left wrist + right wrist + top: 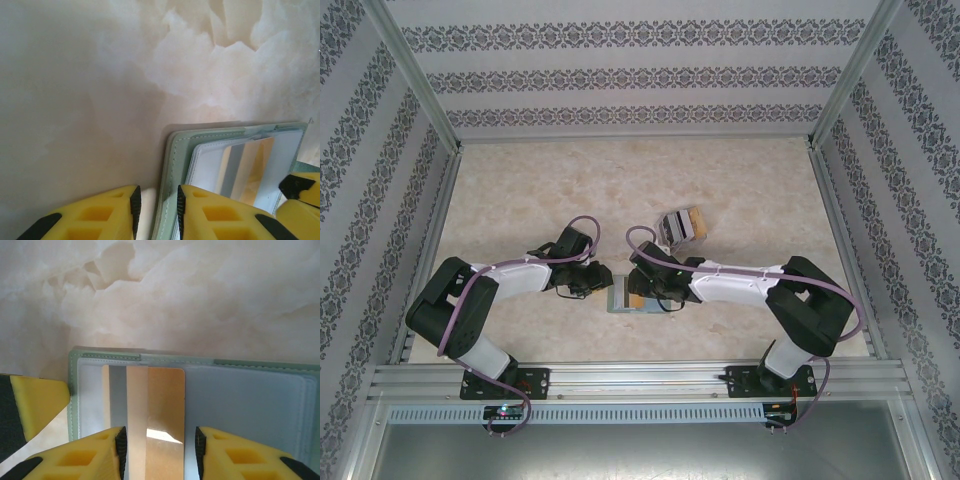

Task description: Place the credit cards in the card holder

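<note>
Wallet (250, 400) lay open on the bench (200, 300); our right jaws stood parted around its tan card (160, 400), our left jaws parted astride its edge.

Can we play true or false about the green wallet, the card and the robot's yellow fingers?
1. The green card holder lies open on the table. True.
2. The left gripper and the right gripper are both down at the card holder. True.
3. The card on the holder's grey inside is blue. False: it is a tan card.
4. The clear plastic box sits between the two grippers. False: it lies farther back on the table, beyond the right arm.
5. The right gripper's fingers stand on either side of the tan card. True.
</note>
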Controlling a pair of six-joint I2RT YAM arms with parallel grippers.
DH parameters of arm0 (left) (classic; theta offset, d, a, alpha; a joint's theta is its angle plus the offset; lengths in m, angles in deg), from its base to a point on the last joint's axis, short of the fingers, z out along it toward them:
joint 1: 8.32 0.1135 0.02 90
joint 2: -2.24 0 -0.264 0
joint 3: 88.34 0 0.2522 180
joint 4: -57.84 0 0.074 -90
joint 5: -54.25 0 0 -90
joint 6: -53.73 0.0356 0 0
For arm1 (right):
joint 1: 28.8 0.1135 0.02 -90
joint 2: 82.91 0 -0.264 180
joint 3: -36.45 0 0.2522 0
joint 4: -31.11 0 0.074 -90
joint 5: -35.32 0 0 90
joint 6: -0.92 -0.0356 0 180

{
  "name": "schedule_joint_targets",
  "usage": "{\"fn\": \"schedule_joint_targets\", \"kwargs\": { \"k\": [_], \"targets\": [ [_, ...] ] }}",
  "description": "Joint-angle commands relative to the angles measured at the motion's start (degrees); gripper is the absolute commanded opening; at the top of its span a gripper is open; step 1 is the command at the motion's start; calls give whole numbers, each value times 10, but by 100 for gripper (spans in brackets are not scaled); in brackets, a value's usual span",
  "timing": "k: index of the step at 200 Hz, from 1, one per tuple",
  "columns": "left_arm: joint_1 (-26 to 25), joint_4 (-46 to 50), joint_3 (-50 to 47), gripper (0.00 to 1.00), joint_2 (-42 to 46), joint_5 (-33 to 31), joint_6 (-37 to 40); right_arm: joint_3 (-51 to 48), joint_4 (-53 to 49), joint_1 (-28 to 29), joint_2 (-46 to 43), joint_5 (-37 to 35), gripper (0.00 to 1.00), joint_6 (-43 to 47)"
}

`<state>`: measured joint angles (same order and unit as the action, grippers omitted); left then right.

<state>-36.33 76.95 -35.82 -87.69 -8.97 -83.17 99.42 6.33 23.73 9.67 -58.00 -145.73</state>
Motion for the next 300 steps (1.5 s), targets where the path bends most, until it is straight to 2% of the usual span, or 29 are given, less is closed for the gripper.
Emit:
{"fn": "schedule_joint_targets", "kwargs": {
  "k": [1, 30, 67, 81, 127, 160, 198, 235, 259, 300],
  "targets": [
    [-3, -18, -7, 29, -12, 5, 0, 9, -46, 5, -11, -20, 41, 15],
    [-3, -33, -10, 29, -11, 20, -2, 11, -41, 9, 5, -7, 39, 6],
    [-4, -66, -18, 35, -10, 48, -3, 16, -22, 13, 25, 16, 29, 10],
    [-5, -77, -20, 36, -11, 54, -6, 21, -25, 12, 34, 18, 28, 8],
    [-7, -84, -18, 32, -30, 63, -12, 24, 8, 14, 49, 40, 16, 13],
    [-9, -87, -21, 28, -35, 62, -20, 29, 34, 14, 61, 60, 15, 11],
    [-10, -89, -24, 31, -30, 56, -28, 33, 59, 14, 70, 80, 15, -1],
    [-10, -88, -25, 32, -28, 49, -35, 25, 66, 16, 66, 70, 19, -51],
    [-10, -83, -23, 32, -27, 42, -36, 30, 51, 18, 53, 54, 18, -47],
    [-10, -81, -25, 31, -24, 34, -38, 16, 63, 15, 30, 64, 10, -57]
  ]
}}
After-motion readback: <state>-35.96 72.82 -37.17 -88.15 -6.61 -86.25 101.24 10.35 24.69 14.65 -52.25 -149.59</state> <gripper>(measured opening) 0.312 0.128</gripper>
